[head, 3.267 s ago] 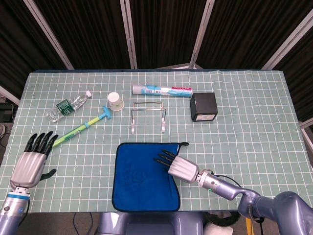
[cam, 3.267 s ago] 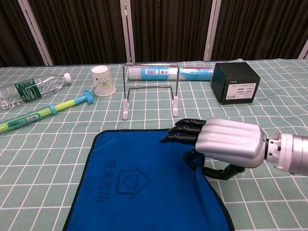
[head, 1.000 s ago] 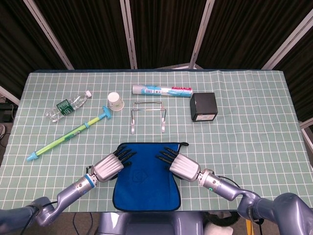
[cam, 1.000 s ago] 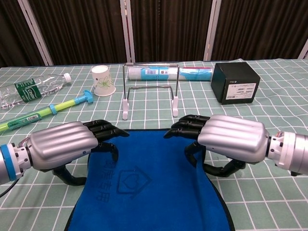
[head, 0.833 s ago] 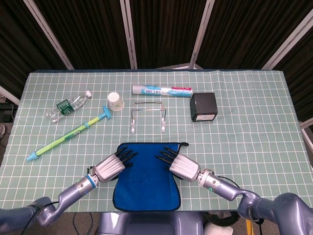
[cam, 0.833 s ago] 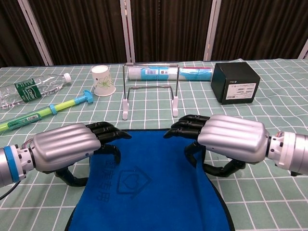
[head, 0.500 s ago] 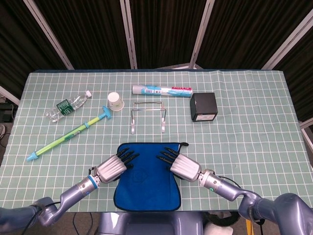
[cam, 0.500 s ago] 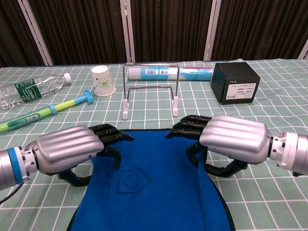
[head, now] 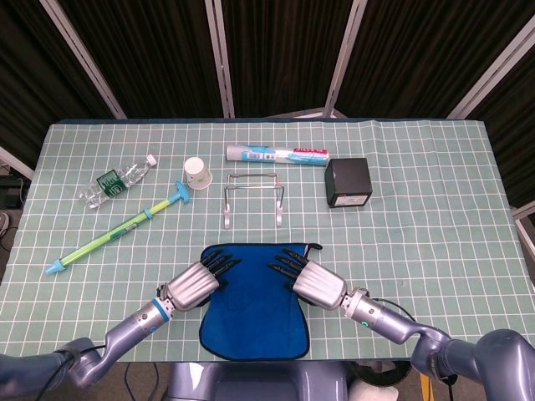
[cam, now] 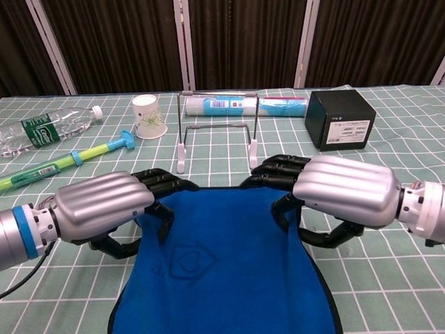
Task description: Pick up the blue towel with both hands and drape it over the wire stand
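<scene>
Blue towel [cam: 215, 264], far corners pinched by left robot hand [cam: 111, 209], right robot hand [cam: 334, 191]

I count one towel [head: 255, 292], one stand [head: 253, 197], one cup [head: 198, 173], one bottle [head: 117, 179], one tube [head: 277, 154], one box [head: 348, 183] and one green stick [head: 119, 231] on my table. My two hands are here: left [head: 191, 284], right [head: 317, 284].
</scene>
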Robot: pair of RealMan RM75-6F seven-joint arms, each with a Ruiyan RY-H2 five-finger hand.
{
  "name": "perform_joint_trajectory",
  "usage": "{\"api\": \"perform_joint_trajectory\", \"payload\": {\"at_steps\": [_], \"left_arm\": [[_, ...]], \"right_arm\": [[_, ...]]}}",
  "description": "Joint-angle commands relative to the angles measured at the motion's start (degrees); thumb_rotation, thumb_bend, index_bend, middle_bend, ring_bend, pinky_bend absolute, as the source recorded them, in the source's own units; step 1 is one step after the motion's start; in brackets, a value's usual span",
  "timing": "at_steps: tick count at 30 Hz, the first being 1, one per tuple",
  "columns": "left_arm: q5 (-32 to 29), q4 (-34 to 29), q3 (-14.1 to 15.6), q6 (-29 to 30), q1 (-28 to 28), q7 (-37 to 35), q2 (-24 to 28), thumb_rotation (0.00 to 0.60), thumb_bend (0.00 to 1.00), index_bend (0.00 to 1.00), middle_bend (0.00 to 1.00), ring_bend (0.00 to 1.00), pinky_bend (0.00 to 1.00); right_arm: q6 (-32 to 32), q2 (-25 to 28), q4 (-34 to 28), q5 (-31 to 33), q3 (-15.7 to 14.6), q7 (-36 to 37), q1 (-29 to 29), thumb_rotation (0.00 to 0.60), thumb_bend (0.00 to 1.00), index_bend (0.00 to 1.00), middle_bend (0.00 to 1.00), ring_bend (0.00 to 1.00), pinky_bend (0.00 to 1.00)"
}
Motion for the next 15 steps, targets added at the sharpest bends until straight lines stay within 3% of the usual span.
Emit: {"api": "perform_joint_trajectory", "payload": {"at_steps": [1, 4, 10, 15], "left_arm": [[-0.5, -1.61, -1.04, 1.13, 0.08, 0.03, 0.58, 0.6, 0.57, 0.76, 0.0, 0.0, 0.0], [-1.5, -4.86, -3.51, 2.87, -0.17, 0.62, 2.29, 0.6, 0.57, 0.78, 0.0, 0.0, 0.0], [-4.74, -10.37, -8.73, 4.06, -1.23, 2.5, 5.86, 0.6, 0.57, 0.79, 0.0, 0.0, 0.0], [-9.37, -14.74, -14.89, 3.14, -3.44, 5.45, 9.3, 0.6, 0.57, 0.79, 0.0, 0.0, 0.0]], "right_arm": [[0.48, 1.35, -1.82, 0.29, 0.83, -0.76, 0.16, 0.6, 0.45, 0.82, 0.06, 0.0, 0.0], [1.25, 3.89, -5.4, 0.91, 2.72, -1.81, 0.81, 0.6, 0.45, 0.78, 0.06, 0.0, 0.0], [0.36, 9.04, -12.71, 3.4, 7.46, -3.93, 2.92, 0.6, 0.45, 0.81, 0.06, 0.0, 0.0], [-2.75, 13.31, -17.66, 7.82, 13.73, -5.22, 6.05, 0.6, 0.45, 0.81, 0.06, 0.0, 0.0]]}}
